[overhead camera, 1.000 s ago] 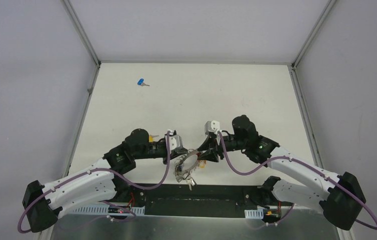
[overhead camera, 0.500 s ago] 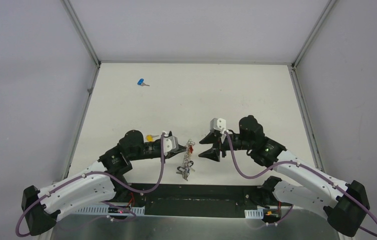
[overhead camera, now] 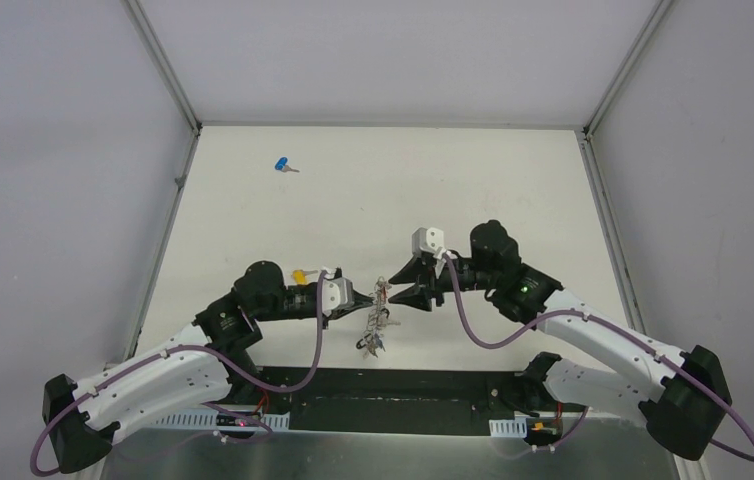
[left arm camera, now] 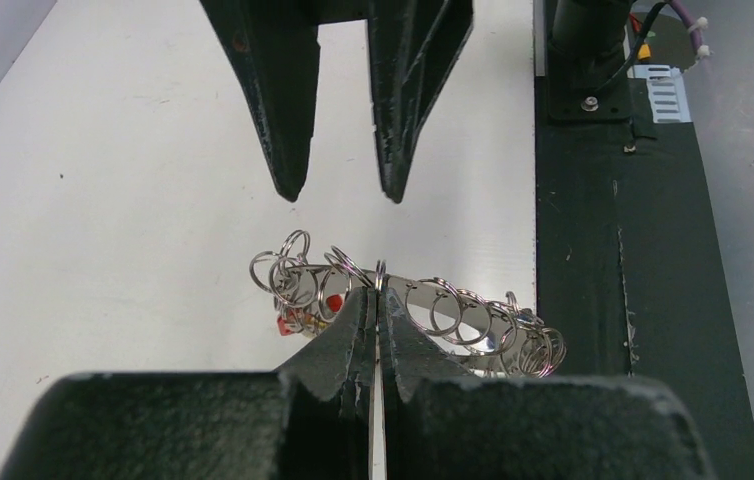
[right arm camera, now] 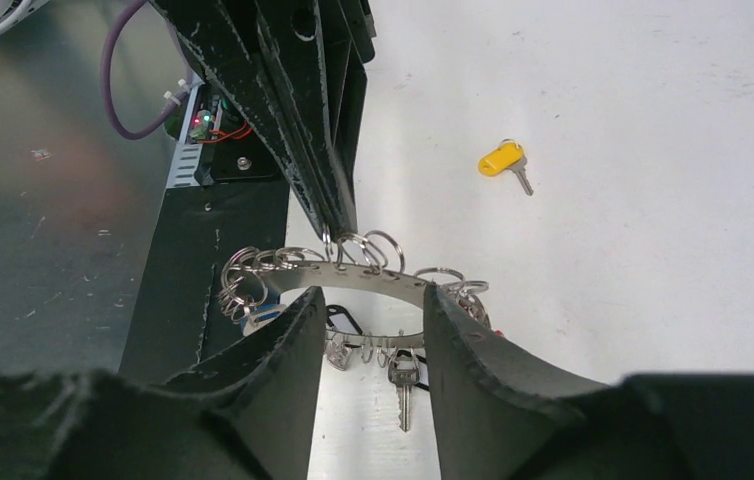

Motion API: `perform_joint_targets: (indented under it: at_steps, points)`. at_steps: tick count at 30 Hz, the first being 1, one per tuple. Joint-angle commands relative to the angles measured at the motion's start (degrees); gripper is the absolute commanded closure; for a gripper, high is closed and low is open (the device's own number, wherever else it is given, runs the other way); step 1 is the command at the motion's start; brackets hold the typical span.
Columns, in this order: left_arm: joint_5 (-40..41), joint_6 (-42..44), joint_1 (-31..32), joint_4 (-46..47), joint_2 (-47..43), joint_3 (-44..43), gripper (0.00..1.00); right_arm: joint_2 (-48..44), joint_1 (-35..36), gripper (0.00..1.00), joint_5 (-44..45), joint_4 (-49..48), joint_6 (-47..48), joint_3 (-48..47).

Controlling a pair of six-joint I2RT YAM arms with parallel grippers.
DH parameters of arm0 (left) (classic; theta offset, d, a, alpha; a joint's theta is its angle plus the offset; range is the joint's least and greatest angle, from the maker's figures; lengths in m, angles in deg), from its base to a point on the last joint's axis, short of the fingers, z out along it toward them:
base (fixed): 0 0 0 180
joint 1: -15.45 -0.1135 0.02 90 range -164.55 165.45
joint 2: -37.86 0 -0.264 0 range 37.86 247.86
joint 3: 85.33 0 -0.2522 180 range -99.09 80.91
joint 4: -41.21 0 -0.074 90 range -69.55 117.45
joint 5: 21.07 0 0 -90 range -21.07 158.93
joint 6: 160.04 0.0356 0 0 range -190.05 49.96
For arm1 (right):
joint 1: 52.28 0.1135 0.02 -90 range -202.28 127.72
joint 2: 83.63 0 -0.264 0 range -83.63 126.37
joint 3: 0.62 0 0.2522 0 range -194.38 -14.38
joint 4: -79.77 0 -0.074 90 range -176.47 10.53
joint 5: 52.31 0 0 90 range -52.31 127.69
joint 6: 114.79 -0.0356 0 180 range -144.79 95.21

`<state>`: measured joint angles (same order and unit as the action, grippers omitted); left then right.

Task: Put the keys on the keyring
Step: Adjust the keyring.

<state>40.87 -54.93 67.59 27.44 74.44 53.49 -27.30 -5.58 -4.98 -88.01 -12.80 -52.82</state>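
Observation:
The keyring (overhead camera: 377,318) hangs above the table's near edge, a grey metal band fringed with small split rings and silver keys. My left gripper (overhead camera: 360,298) is shut on one small ring at the band's top (left arm camera: 380,278). The right gripper (overhead camera: 406,289) faces it from the right, open, with its fingertips just short of the band (right arm camera: 365,276) and nothing between them. A yellow-headed key (overhead camera: 299,276) lies on the table beside the left arm and shows in the right wrist view (right arm camera: 503,160). A blue-headed key (overhead camera: 282,165) lies far back on the left.
A black base plate (overhead camera: 393,385) runs along the near edge under the keyring, with the arm mounts and cable clips on it. Grey walls and metal corner posts (overhead camera: 163,70) enclose the white table (overhead camera: 473,180). Purple cables loop off both wrists.
The right gripper let go of the keyring, drew back with jaws wide, then came close again with jaws narrower. The keyring swung down and now hangs from the left gripper alone.

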Motion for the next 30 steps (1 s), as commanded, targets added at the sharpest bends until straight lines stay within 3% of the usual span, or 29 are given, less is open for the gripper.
perform_joint_targets:
  at_steps: [1, 5, 13, 25, 30]
  points:
    - [-4.86, 1.15, 0.06, 3.55, -0.53, -3.22, 1.00, 2.44, -0.20, 0.60, -4.85, -3.03, 1.91, -3.92]
    - [-6.42, 1.14, 0.07, 2.98, 0.37, -3.90, 1.00, 4.07, -0.20, 0.65, -8.54, -3.17, 2.63, -4.79]
    - [-7.58, 1.23, 0.07, 2.66, 1.31, -4.82, 1.00, 6.18, -0.20, 0.66, -13.40, -3.81, 3.65, -4.73]
    - [-7.54, 1.49, 0.07, 1.89, 0.78, -4.85, 1.00, 8.00, -0.16, 0.99, -15.76, -4.13, 4.27, -5.39]
    - [-7.38, 1.50, 0.04, 1.62, -0.03, -4.49, 1.00, 7.52, -0.20, 1.00, -15.55, -4.09, 4.12, -5.20]
